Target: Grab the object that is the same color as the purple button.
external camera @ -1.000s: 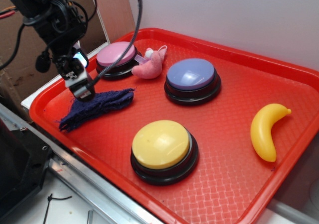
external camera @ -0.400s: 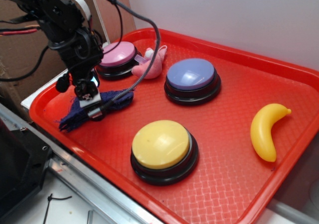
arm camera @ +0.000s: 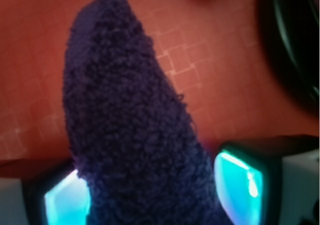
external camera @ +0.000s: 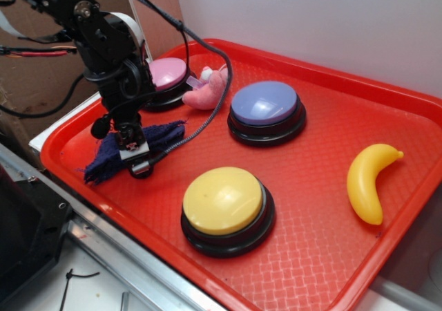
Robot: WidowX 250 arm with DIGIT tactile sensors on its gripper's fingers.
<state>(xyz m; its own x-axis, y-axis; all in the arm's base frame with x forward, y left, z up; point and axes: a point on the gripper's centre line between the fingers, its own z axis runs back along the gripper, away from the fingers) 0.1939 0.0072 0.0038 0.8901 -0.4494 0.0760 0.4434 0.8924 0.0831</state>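
Straddling cloth scrap (arm camera: 130,130), tool (external camera: 135,155) spread.

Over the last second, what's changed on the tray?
The pincer swung from the cloth's far edge and came down over the navy terry cloth, fingers now straddling it, not visibly closed. Buttons, pink plush and banana stayed put.

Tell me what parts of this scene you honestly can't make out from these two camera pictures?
- Exterior view: the gripper tips are hidden against the dark cloth, so contact is unclear.
- Exterior view: the arm covers part of the pink button.
- Wrist view: the cloth lies between the glowing pads, but whether they pinch it is unclear.
- Wrist view: the dark curved shape at the top right is blurred and cut by the edge.
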